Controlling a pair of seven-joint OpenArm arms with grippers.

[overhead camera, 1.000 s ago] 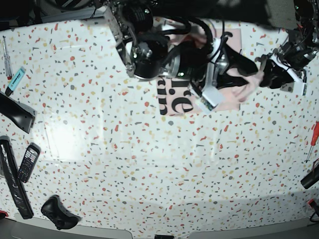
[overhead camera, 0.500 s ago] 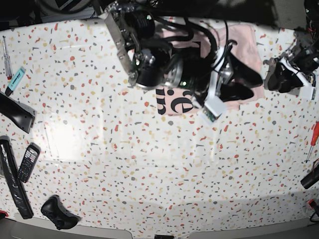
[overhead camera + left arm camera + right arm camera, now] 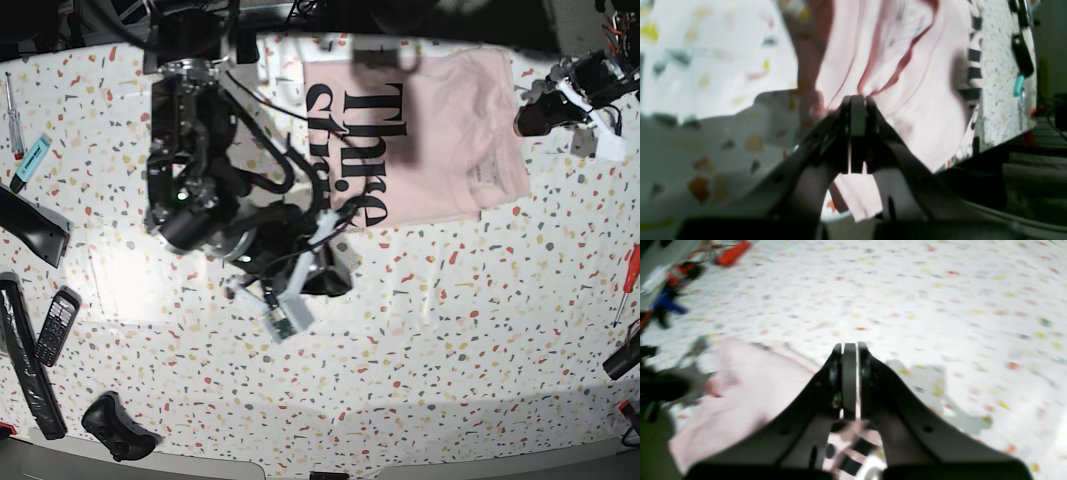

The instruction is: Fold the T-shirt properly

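The T-shirt (image 3: 430,140) lies flat at the far edge of the table (image 3: 400,340), toward the base view's right, folded into a rough rectangle with its black lettering facing up along its left half and a small label showing near its lower right corner. Its far edge runs into dark shadow at the table's rim.

The left gripper (image 3: 857,100) sits at the shirt's right side in the base view, its arm reaching in from the frame's upper right corner. In its wrist view the 2 jaws are pressed together, and pink creases fan out from the tips, but the cloth is not pinched and merely lies below them. Lettering shows at the cloth's right border there, partly shadowed.

The right gripper (image 3: 849,346) is off the shirt. Its arm comes down from the top of the base view and bends toward the middle of the table, the wrist ending just below and left of the shirt's lower left corner. In its wrist view the jaws meet with nothing between them, over bare speckled surface, with pink cloth to the lower left; the whole picture is smeared.

Along the base view's left edge lie a blue marker (image 3: 33,158), a phone (image 3: 57,326) and a black game controller (image 3: 118,426). A red-handled screwdriver (image 3: 630,272) lies at the right edge, partly cut off.
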